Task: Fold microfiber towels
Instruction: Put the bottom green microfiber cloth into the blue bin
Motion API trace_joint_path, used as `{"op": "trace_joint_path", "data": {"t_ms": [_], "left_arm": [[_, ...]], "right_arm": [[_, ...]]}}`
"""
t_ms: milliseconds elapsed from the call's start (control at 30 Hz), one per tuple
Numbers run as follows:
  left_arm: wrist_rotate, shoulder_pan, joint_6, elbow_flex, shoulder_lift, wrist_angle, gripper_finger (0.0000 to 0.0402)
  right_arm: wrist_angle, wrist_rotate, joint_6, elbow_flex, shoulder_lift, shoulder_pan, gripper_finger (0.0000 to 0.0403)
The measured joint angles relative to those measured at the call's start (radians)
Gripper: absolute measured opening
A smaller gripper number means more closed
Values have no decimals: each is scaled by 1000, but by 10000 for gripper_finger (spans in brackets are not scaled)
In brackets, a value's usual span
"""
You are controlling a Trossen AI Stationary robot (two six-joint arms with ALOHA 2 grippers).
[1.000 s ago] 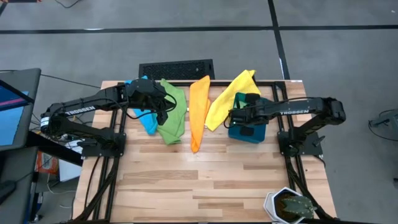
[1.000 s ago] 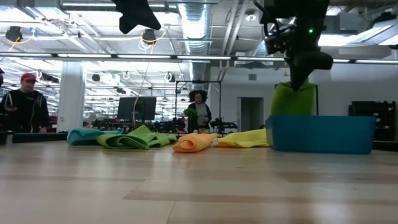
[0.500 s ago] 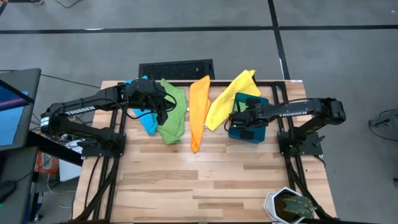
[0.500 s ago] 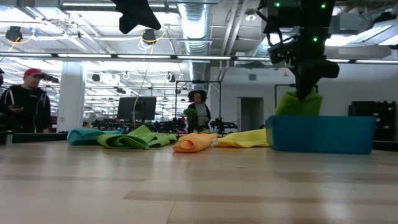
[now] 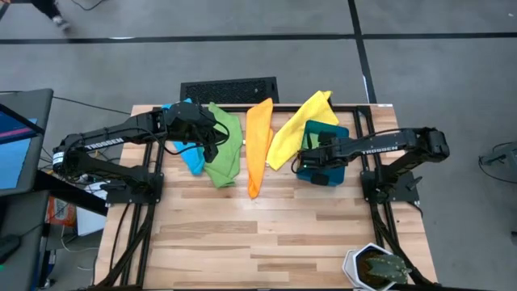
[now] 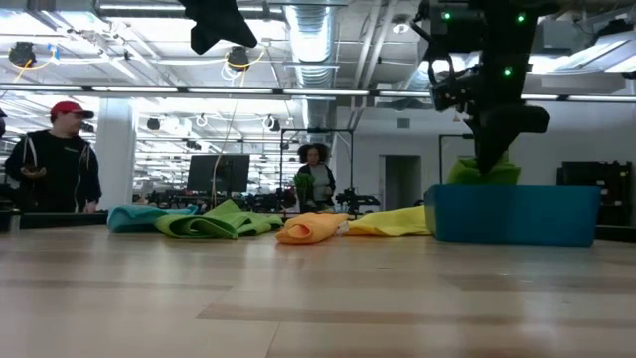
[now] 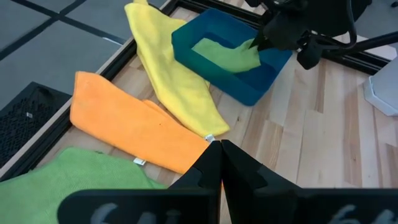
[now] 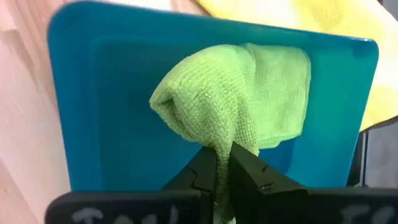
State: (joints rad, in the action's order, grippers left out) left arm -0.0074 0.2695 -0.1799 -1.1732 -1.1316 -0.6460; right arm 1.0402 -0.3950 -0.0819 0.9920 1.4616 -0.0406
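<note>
Four bright microfiber towels are laid in a row along the far edge of a pale wooden worktop (image 5: 275,234): a light blue towel (image 5: 191,155) nearest the far left corner, then a green towel (image 5: 225,149), an orange towel (image 5: 258,144) and a yellow towel (image 5: 297,126). A fifth, the light green towel (image 8: 249,93), is seen half inside a dark teal bin (image 5: 325,153) near the worktop's right edge, one end lying on the bin floor and the other bunched and pinched between the narrowly set fingers of the right gripper (image 8: 221,171), which is held just above the bin. The left gripper (image 7: 217,163) is held with its fingers pressed together and nothing between them, over the blue and green towels. A black grille panel (image 5: 229,89) is set just beyond the far edge, and a white container (image 5: 374,267) at the near right corner. Beyond the table, an open workshop hall with ceiling ducts and strip lights is seen, where a person in a red cap (image 6: 60,164) and a second person (image 6: 314,179) are standing.
</note>
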Motion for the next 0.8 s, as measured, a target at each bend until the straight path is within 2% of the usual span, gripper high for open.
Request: {"op": "trace_joint_path", "data": {"t_ms": [100,300,433,600,800], "left_arm": [[0,0,0,0,0,0,0],[0,0,-1,0,0,0,0],[1,0,-5,0,0,0,0],[1,0,-6,0,0,-1,0],[1,0,-4,0,0,-15,0]], "right_arm": [[-18,22,0,0,-2,0,66],[-45,158,-6,0,-2,0,106],[-30,164,-56,1,-2,-1,144],[-25,226,-78,1,-24,0,188],[-61,239,-123,18,-111,-30,203]]}}
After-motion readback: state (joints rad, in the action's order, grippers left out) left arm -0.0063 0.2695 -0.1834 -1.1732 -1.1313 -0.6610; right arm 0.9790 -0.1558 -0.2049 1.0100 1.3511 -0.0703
